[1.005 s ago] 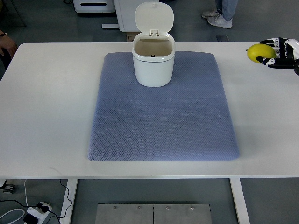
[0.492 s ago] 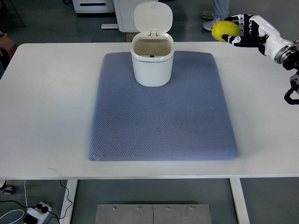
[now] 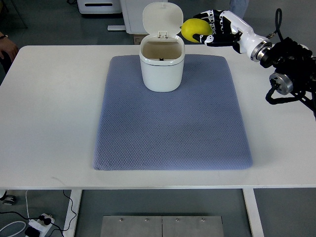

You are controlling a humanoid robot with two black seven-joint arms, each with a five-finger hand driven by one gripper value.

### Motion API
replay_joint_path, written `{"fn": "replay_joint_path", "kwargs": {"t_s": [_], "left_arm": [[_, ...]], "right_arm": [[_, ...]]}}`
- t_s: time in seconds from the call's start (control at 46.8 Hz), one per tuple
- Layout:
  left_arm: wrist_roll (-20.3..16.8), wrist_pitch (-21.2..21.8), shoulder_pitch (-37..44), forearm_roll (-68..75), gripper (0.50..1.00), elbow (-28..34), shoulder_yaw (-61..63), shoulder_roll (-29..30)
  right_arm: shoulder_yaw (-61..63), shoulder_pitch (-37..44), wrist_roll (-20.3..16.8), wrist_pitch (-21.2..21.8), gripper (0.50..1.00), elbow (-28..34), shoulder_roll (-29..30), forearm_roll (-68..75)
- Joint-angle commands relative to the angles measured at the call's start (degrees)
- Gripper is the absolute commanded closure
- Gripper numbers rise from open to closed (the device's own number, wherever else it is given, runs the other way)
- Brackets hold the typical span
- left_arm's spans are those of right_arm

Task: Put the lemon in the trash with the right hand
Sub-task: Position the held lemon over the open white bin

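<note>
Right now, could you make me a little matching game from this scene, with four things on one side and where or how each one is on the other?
Things:
1. lemon
2. trash bin
3. bin lid
4. blue mat

States:
A. flipped up, open
B. lying flat on the white table
C. held in the right hand, just right of the lid
D. standing on the mat's far edge, inside bare

Pairs: 1-C, 2-D, 3-A, 4-B
</note>
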Motion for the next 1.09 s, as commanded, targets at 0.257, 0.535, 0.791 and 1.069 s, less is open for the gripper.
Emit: {"fn": "replay_joint_path", "kwargs": {"t_s": [0.257,0.535,0.791,1.069], "left_arm": [[-0.01,-0.14,0.00,0.00,0.500,0.01,0.00,0.00],[-0.01,0.03,0.00,0.00,0.500,0.01,0.00,0.00],[-0.01,0.03,0.00,0.00,0.500,0.01,0.00,0.00],[-0.01,0.03,0.00,0.00,0.500,0.01,0.00,0.00]], "right_arm": [[-0.27,0.78,-3.02,-2.26,0.940,-0.43,5.35,-0.23],[-0.27,2.63,-5.22,-2.70,0.936,-2.19,8.61,-0.05],[-0.36,2.63,-7.06,-2.70,0.934,-5.44,11.07,-0.14],[-0.45,2.54,-8.21,-2.70,0.825,-7.64,12.65,-0.23]]}}
